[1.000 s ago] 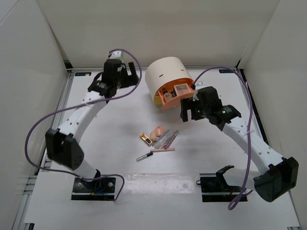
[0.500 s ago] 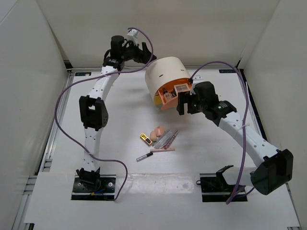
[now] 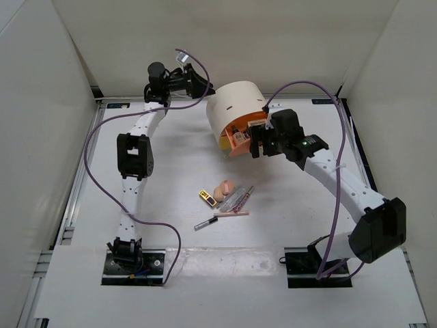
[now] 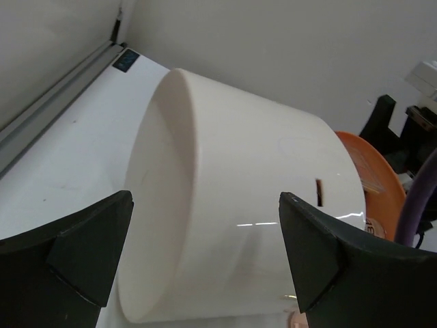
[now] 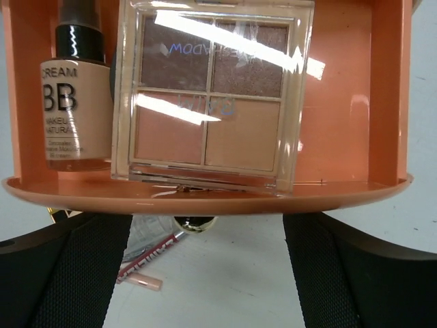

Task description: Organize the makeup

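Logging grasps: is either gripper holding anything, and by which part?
Nothing is held: left gripper open near the cream box, right gripper open at its orange drawer.

White walls (image 3: pixel 225 41), white table (image 3: pixel 171 171), even light

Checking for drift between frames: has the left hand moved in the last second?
Yes. The left hand moved farther back and rightward, closer to the cream cylindrical box.

Bright even light, glare on palette (image 5: pixel 212 96)
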Action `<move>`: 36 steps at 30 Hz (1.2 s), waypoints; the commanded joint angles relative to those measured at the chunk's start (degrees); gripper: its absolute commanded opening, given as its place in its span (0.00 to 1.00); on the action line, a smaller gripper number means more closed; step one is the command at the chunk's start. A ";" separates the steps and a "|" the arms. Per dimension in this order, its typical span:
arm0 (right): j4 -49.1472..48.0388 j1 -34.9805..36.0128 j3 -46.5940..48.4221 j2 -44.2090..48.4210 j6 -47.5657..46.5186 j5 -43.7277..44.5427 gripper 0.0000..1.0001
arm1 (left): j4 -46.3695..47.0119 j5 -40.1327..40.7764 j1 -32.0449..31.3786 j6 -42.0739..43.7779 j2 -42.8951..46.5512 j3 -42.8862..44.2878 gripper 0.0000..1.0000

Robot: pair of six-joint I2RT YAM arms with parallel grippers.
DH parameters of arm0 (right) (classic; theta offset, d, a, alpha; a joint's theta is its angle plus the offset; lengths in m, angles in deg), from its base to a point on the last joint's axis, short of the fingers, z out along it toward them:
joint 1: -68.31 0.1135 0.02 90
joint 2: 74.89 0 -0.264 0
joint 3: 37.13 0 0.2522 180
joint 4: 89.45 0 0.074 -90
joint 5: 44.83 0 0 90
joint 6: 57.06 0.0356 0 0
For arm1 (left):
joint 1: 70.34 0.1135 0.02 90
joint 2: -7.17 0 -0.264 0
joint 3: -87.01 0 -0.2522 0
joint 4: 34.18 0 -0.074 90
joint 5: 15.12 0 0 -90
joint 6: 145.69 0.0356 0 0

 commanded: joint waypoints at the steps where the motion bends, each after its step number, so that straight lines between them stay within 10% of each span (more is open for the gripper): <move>1: -3.36 -0.43 3.89 -1.91 -1.19 1.12 0.89 | 5.24 -5.68 -2.17 -2.13 0.97 2.13 0.98; 16: -19.00 -0.78 8.81 -10.35 0.57 4.63 0.60 | 7.34 -7.26 -3.75 -4.86 -1.67 1.78 0.98; 36: -20.77 -0.78 -2.26 -7.19 -5.05 -2.74 0.80 | -5.31 -0.76 -1.38 5.51 1.67 0.37 0.98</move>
